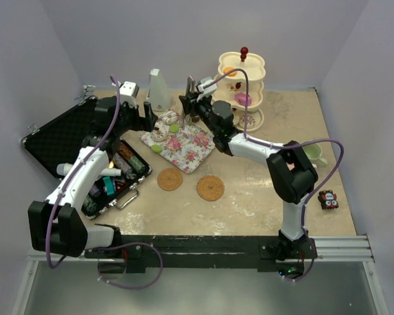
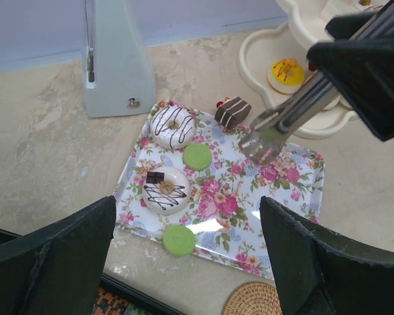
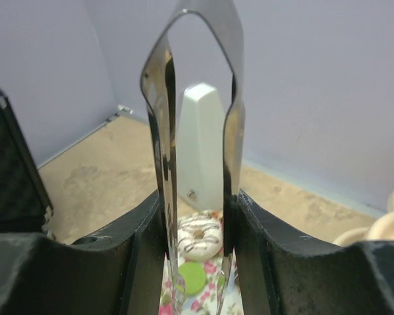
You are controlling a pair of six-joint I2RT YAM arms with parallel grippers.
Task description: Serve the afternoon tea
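Reaching over the floral tray [image 1: 194,153], right pincer [image 3: 197,226] grasps metal tongs [image 2: 276,125]; left pincer [image 2: 187,205] hovers released.

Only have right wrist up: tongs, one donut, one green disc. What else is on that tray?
Observer: Left wrist view shows five pieces on the floral tray: two white donuts, two green discs, one chocolate cake slice.
Operator: Left gripper near my tongs?
Observer: Apart. It is open and empty by the tray's left edge; the tongs tips are over the far right part.
Operator: Coasters loaded?
Observer: No, top view shows both woven coasters bare, between the tray and the arm bases.
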